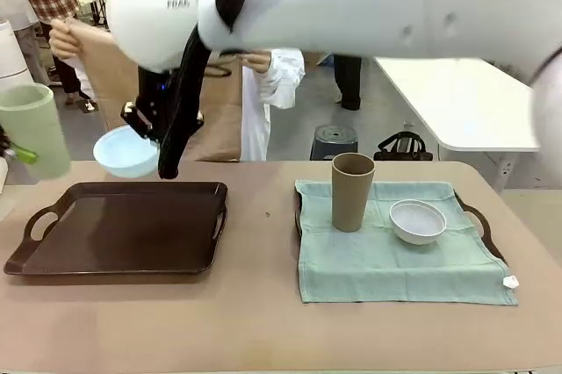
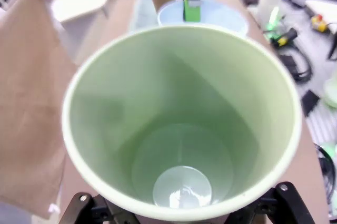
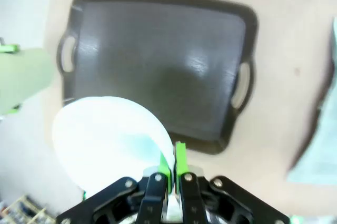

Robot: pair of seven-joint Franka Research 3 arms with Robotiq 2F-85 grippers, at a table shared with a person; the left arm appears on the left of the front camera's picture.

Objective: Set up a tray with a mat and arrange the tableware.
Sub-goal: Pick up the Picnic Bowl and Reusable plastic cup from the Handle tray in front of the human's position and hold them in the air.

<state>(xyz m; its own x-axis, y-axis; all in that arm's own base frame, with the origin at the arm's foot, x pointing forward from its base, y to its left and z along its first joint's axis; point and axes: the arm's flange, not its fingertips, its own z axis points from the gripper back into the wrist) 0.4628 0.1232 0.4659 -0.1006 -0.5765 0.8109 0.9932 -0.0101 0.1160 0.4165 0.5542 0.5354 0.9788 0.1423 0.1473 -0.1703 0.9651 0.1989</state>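
Tableware is divided. The right gripper point(image 3: 171, 163) pinches the rim of the light blue bowl point(image 1: 126, 153) above the far edge of the empty tray point(image 1: 123, 226). The left gripper point(image 3: 10, 79) clamps the pale green cup point(image 1: 33, 128), raised left of this tray. The brown cup point(image 1: 352, 191) and white bowl point(image 1: 417, 220) stand on the mat point(image 1: 386, 269) to its right.

You were in a robotics lab, not a home kitchen. A big white robot arm point(image 1: 395, 5) hung over the beige work table point(image 1: 263, 330). Behind it lay a bare grey floor point(image 1: 318, 106) with a plain white table point(image 1: 465, 102), a grey stool point(image 1: 334, 140) and a black bag point(image 1: 404, 146) set down beside it. People stood about at the back, one in a white coat point(image 1: 279, 84). From the left wrist you saw cables point(image 2: 297, 69) and gear strewn on the floor.
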